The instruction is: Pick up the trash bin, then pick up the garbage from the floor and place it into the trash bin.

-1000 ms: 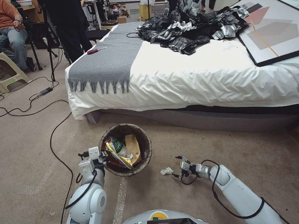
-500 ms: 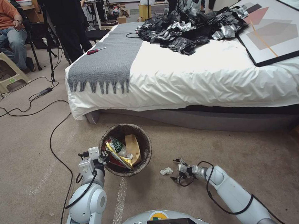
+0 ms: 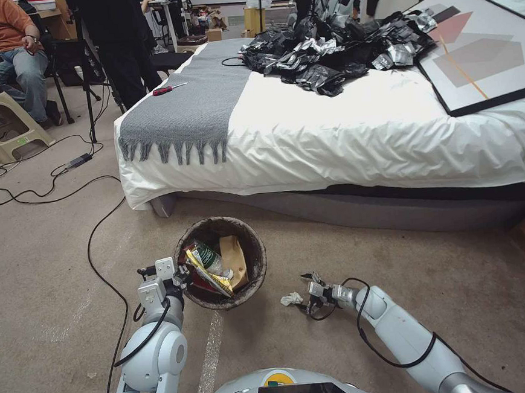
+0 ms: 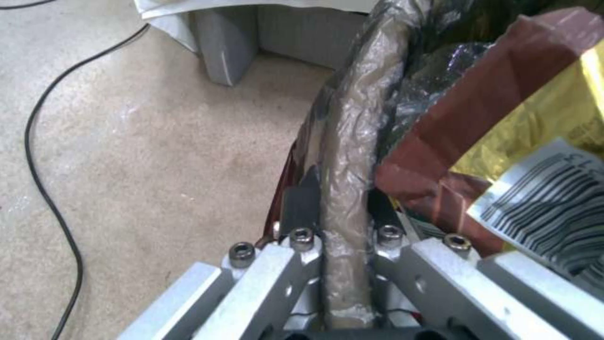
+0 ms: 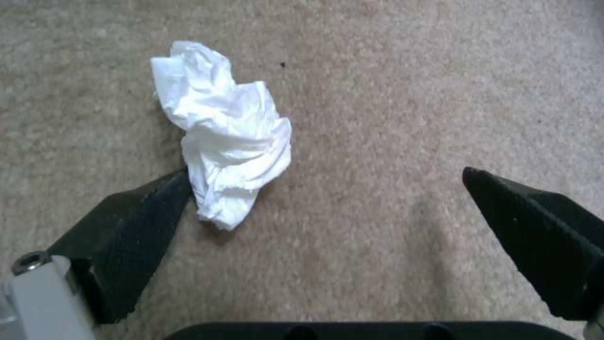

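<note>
Left gripper (image 3: pixel 181 280) sits low and left of centre in the head view, clamped on the near-left rim of the trash bin (image 3: pixel 250 237). Up close in the left wrist view the gripper (image 4: pixel 343 226) has its metal fingers (image 4: pixel 301 208) pinched either side of the bag-wrapped rim of the bin (image 4: pixel 352 132), so it's holding the bin by the lip.

Inside the bin, from its left side across: a red snack packet (image 3: pixel 189 255) against the wall, a green-labelled bottle (image 3: pixel 205 255), a yellow wrapper (image 3: pixel 209 279) lying diagonally under it, then a tan paper bag (image 3: pixel 235 259) standing on the right side. In the wrist view the yellow wrapper (image 4: pixel 554 113) and a red packet edge (image 4: pixel 478 108) crowd the frame's right side.

Just right of the bin, on the carpet (image 3: pixel 50 274) at lower centre, is a white tissue wad (image 3: pixel 292 299), not in the bin. Right gripper (image 3: pixel 309 291) is right beside it, low near the floor. The right wrist view shows that gripper (image 5: pixel 327 193) spread wide, with the tissue (image 5: pixel 223 132) sitting just off the tip of one black finger (image 5: pixel 126 226), maybe brushing it, and the other finger well clear. Nothing gripped.

Across the upper half there's a bed (image 3: pixel 342 135) with a grey fringed throw (image 3: pixel 195 105), a heap of black plastic bags (image 3: pixel 336 48) and a framed picture (image 3: pixel 481 46) at the right edge.
</note>
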### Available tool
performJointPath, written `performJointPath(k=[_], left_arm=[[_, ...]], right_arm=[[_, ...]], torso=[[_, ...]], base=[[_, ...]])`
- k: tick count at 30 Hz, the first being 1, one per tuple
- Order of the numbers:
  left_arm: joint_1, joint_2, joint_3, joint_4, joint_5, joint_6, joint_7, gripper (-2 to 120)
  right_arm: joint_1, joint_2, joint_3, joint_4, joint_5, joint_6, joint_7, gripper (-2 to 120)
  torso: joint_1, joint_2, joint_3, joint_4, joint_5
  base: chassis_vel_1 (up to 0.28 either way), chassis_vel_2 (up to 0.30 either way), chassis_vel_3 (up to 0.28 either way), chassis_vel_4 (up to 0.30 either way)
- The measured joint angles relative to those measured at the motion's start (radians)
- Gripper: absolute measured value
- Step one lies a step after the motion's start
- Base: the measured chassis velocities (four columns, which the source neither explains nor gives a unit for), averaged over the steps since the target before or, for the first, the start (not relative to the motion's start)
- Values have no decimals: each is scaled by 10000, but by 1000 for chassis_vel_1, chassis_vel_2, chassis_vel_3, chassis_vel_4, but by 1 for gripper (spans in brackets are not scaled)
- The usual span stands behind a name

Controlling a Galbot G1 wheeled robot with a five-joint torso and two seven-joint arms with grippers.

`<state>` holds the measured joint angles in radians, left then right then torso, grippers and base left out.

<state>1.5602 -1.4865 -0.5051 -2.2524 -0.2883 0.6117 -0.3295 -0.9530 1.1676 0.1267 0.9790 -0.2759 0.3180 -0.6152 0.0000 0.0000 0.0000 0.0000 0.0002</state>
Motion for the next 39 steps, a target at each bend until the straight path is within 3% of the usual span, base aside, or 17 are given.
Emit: performJointPath(k=[19,39], left_arm=[[0,0,-1,0,0,0,0,0],[0,0,0,0,0,0,0,0]], right_arm=[[174,231,-468,29,133,-50,169,99],[95,435,-361,-149,113,44,208,29]], torso=[[0,0,0,1,-3],[0,0,0,1,-2]], base=[[0,0,0,0],[0,0,0,0]])
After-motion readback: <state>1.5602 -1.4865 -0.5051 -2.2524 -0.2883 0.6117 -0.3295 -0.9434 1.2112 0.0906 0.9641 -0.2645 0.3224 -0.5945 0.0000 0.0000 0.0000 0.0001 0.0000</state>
